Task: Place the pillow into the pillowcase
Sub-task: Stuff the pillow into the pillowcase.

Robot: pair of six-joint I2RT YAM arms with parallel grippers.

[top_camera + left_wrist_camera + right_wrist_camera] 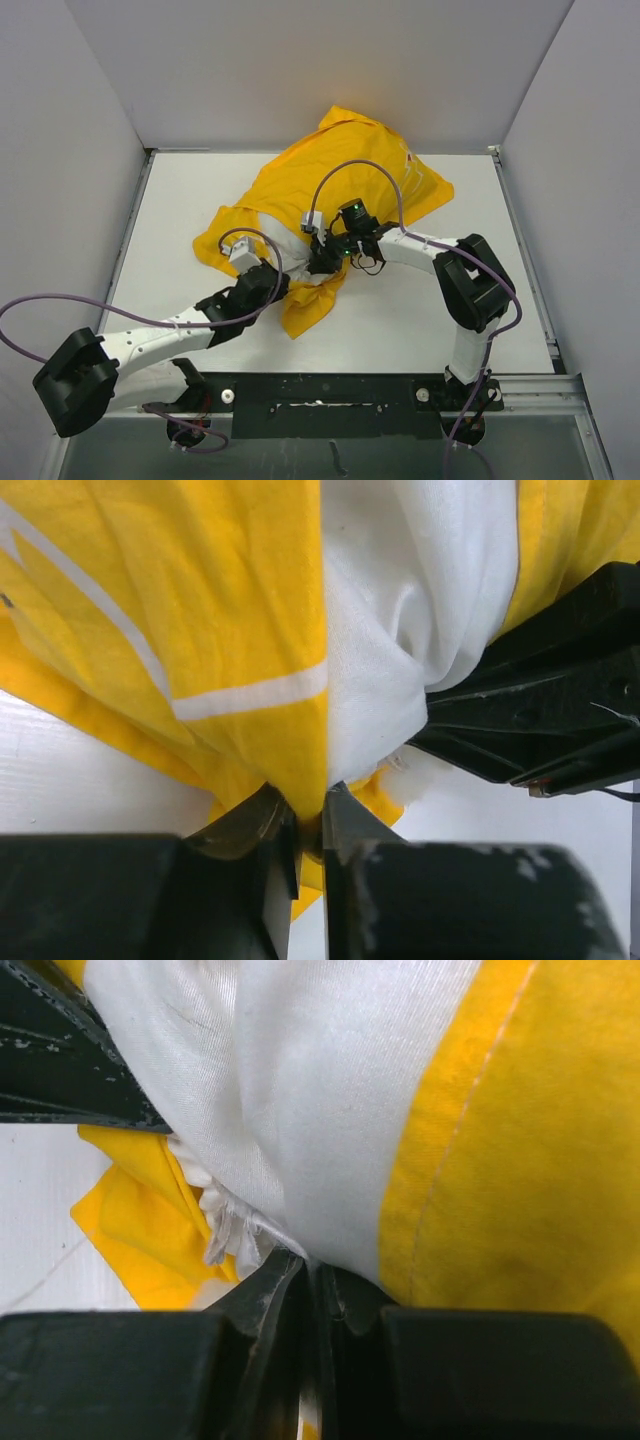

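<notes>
The yellow pillowcase [350,170] lies crumpled in the middle of the table, bulging toward the back. Only a small white patch of the pillow [298,262] shows at its near opening, between the two grippers. My left gripper [292,275] is at the lower edge of that opening. In the left wrist view the gripper [305,805] is shut on a fold of the pillowcase [200,600], with the pillow [400,630] just to the right. My right gripper [322,258] meets it from the right. In its wrist view the gripper [312,1260] pinches the white pillow [300,1080] beside the pillowcase hem [540,1160].
The white table [420,320] is boxed in by grey walls on the left, back and right. Purple cables [350,165] loop over the cloth and off the left side. A black rail [330,395] runs along the near edge. The two wrists are almost touching.
</notes>
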